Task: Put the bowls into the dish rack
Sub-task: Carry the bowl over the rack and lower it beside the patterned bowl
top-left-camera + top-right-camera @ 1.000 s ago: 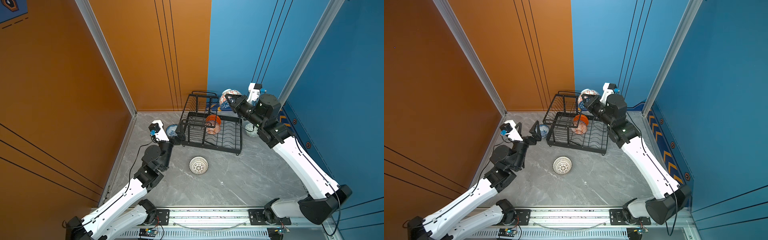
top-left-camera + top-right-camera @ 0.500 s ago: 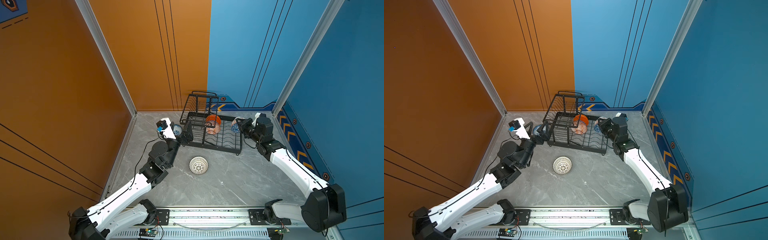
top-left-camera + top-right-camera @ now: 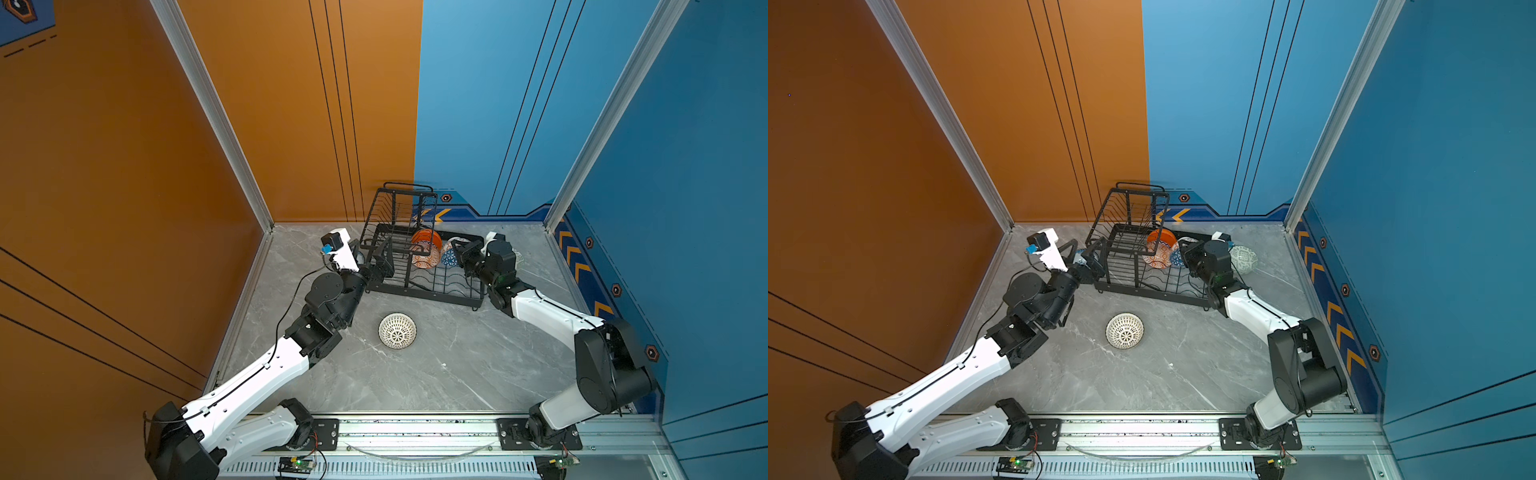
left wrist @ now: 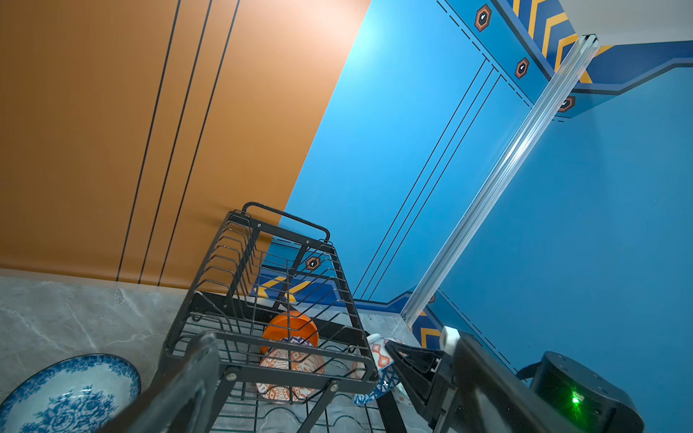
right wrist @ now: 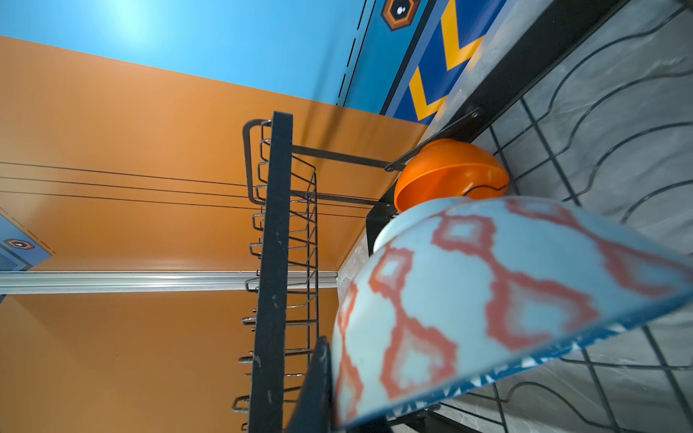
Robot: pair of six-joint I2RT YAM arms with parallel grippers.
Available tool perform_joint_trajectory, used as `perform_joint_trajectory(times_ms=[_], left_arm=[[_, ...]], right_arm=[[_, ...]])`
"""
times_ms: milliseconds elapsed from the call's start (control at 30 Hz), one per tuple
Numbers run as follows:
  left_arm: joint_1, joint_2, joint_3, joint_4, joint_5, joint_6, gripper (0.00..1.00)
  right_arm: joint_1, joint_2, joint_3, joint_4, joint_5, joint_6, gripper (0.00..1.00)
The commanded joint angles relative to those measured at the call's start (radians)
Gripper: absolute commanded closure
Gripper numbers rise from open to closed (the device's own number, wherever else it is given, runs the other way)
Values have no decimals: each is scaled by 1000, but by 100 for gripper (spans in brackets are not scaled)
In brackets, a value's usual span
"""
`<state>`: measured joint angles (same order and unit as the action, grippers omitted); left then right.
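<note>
While the left gripper (image 3: 1084,257) gapes wide beside the floral bowl (image 4: 71,393) on the desk (image 3: 457,365), the right gripper (image 3: 455,253) clamps the triangle-patterned bowl (image 5: 487,292) by its rim over the dish rack (image 3: 440,291). Glazed, stiff, likely slippery and breakable: rims give the surest hold.

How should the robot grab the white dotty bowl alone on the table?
By its thin rim, coming straight down from above: the white round bowl with dark dots seems to sit open side up, so jaws can pinch its wall.
</note>
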<state>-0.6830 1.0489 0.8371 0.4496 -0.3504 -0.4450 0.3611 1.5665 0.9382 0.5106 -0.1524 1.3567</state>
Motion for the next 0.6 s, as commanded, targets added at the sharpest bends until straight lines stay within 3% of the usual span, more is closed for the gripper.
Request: perform_joint_trajectory(times_ms=[0, 567], left_arm=[[26, 22, 26, -12, 53, -47, 2], [127, 33, 12, -12, 140, -126, 2]], right_arm=[[40, 16, -2, 158, 38, 31, 100], [135, 178, -11, 304, 136, 117, 100]])
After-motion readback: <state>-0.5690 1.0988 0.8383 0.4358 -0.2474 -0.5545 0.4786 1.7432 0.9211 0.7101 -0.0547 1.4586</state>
